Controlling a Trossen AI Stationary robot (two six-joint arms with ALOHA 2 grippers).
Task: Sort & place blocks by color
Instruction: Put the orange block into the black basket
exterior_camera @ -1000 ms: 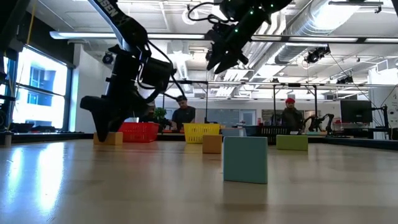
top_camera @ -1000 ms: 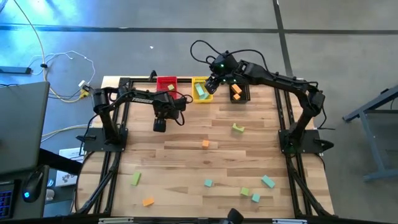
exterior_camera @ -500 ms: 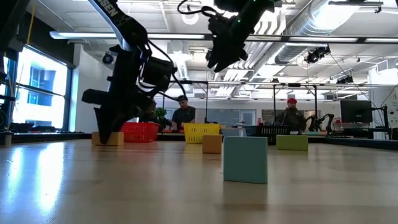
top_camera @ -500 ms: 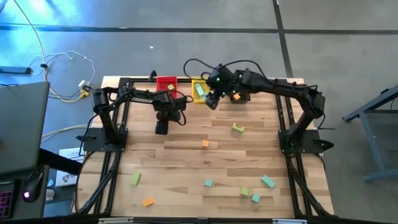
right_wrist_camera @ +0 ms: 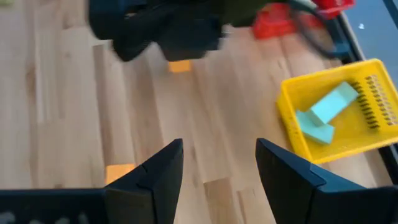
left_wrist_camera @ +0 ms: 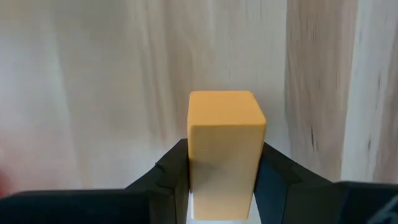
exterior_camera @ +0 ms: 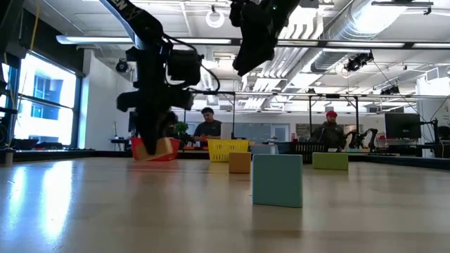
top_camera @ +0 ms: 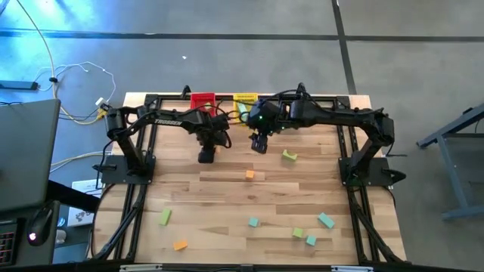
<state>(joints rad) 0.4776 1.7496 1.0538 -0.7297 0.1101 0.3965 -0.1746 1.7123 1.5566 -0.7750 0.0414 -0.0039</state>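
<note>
My left gripper [top_camera: 206, 156] is shut on an orange block [left_wrist_camera: 225, 149] over the far middle of the table, near the red bin [top_camera: 202, 100]. My right gripper [top_camera: 259, 143] hangs open high above the table [exterior_camera: 246, 63], just on the near side of the yellow bin [right_wrist_camera: 336, 118], which holds teal blocks. Loose blocks lie flat on the wood: a green one [top_camera: 290, 156], an orange one [top_camera: 249, 174], and several teal, green and orange ones along the near edge. My left gripper pinches the orange block [left_wrist_camera: 224, 186] between its two fingers [left_wrist_camera: 174, 177], one on each opposite side face. The fingers come from above, pointing down. In the low view the block [exterior_camera: 159, 147] sits tilted at the fingertips, just off the tabletop.
The red bin and yellow bin [top_camera: 244, 98] stand side by side at the far edge. The right arm [top_camera: 325, 117] reaches across the far right part of the table. Bare wood lies between the two grippers and the near blocks. People sit in the room beyond the table.
The right gripper has swung from above the bins toward the near side and a little left, staying open. The left gripper has moved toward the table's right with the orange block, which stood on the table before and now is raised slightly and tilted.
</note>
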